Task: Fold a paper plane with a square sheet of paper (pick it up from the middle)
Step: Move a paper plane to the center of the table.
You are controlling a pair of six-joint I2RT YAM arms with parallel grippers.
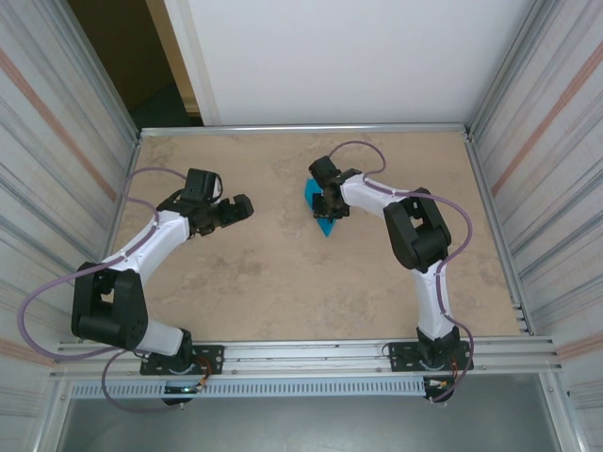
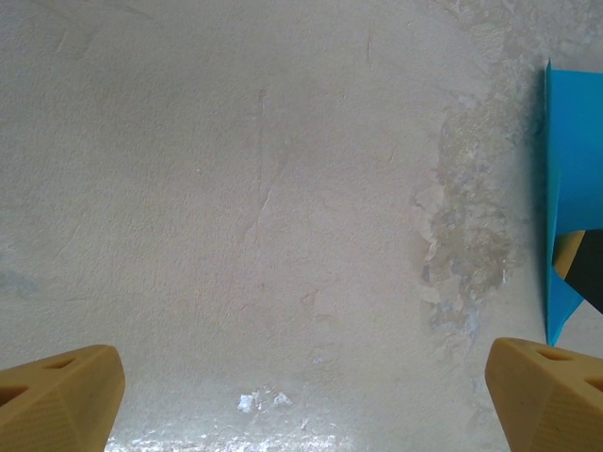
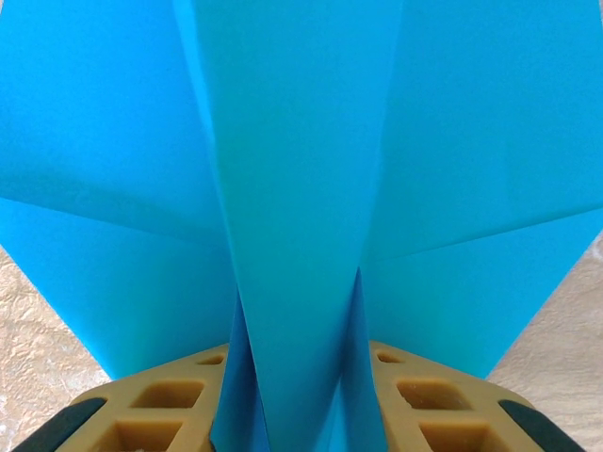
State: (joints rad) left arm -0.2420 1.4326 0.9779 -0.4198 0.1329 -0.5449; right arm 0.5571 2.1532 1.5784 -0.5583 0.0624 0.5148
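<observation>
A: Where is the paper plane?

B: On the desk, in its far half and a little right of the middle. It lies nearer the far edge than the near one, with its pointed tip turned toward the near edge.

A: And the right claw?

B: It sits right over the plane. In the right wrist view the blue wings spread flat to both sides, and the raised centre fold runs down between the two yellow fingers.

A: Is it pinching that fold?

B: I cannot tell. The fingers stand just beside the fold on either side, but whether they press it is not clear.

A: What about the left claw?

B: It stands left of the desk's middle, well apart from the plane, with its jaws spread wide. In its own camera the fingertips sit at the two bottom corners with bare desk between them, and the plane's edge shows at the right border.
</observation>
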